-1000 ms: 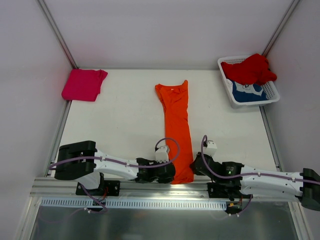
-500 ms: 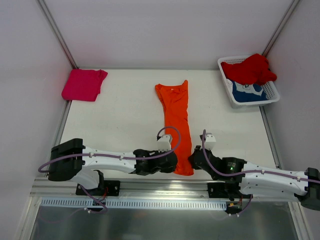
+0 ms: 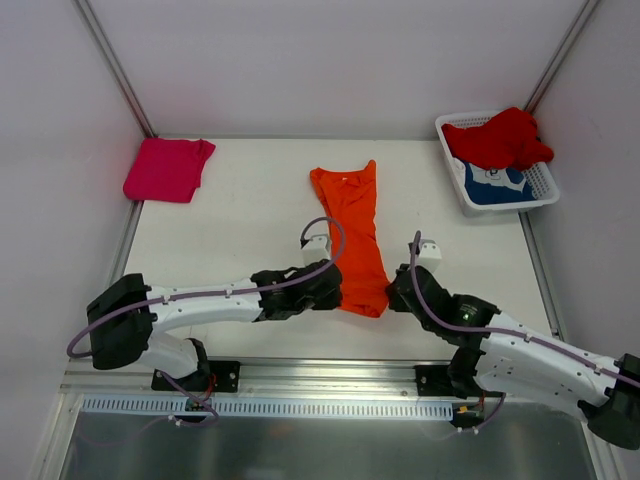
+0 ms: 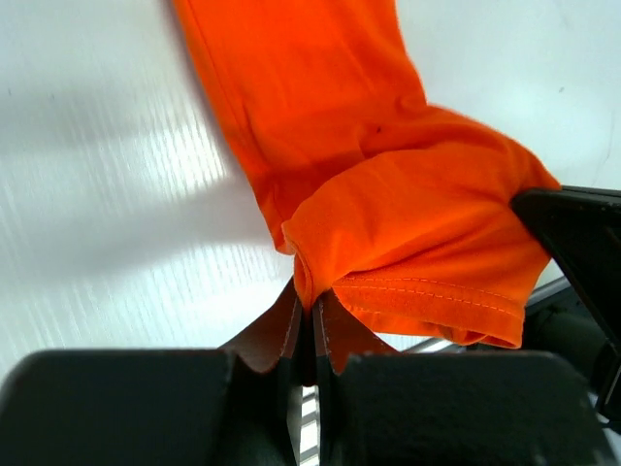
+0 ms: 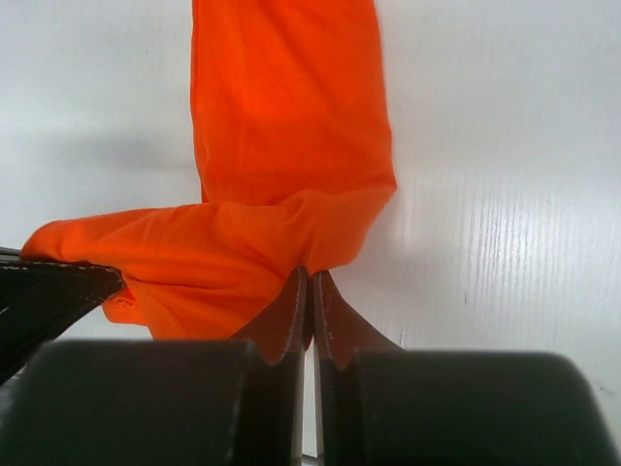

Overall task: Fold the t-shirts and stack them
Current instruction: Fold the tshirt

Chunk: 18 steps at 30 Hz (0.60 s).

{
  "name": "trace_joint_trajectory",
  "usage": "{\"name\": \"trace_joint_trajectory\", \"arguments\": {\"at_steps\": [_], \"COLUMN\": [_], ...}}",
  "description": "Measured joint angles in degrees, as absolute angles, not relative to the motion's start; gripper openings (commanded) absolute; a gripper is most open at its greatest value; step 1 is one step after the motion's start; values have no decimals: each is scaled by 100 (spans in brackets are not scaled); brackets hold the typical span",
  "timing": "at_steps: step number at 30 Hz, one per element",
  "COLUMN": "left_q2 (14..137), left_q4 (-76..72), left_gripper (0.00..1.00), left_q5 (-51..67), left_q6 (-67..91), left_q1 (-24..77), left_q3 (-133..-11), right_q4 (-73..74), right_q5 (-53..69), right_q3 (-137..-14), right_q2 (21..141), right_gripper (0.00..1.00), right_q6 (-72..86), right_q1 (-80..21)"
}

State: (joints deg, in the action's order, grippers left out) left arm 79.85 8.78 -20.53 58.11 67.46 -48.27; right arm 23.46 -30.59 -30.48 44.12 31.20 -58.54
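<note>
Orange t-shirt [image 3: 352, 215]: lies as a long, narrow strip in the middle of the desk [image 3: 230, 230]. The collar points to the far edge, and the near, hemmed end is doubled back over the strip.
Left gripper [image 4: 312, 320]: pressed together, pinching the left corner of the orange t-shirt's turned-back end. It is raised well above the desk, just beside the strip's left edge.
Right gripper [image 5: 309, 291]: pressed together, pinching the right corner of the same end, just beside the strip's right edge. The cloth hangs in a fold between the two grippers.
Magenta-pink t-shirt [image 3: 167, 168]: folded flat at the far left corner of the desk, well apart from both arms.
Basket [image 3: 545, 190]: white lattice, at the far right corner of the desk.
Red t-shirt [image 3: 500, 138]: heaped loosely on the basket, spilling over its far rim.
Blue t-shirt [image 3: 497, 185]: in the basket on the near side, partly under the red t-shirt, white print showing.
</note>
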Motion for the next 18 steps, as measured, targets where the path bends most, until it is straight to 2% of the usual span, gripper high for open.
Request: {"name": "trace_joint_trajectory", "arguments": {"at_steps": [8, 18], "left_q2": [8283, 9172], "left_q4": [749, 760], "left_gripper": [0, 0], "left_q5": [-1675, -1234], "left_q6": [5214, 4678], "left_q1": [6047, 5483], "left_q3": [-5389, -5994], "right_q4": [1973, 1562], "right_q5": [-2394, -1822], "right_q3": [-3485, -3822], "right_q2": [4971, 6160], "right_gripper": [0, 0], "right_q6": [2327, 1780], "right_q1": [-4781, -4206]}}
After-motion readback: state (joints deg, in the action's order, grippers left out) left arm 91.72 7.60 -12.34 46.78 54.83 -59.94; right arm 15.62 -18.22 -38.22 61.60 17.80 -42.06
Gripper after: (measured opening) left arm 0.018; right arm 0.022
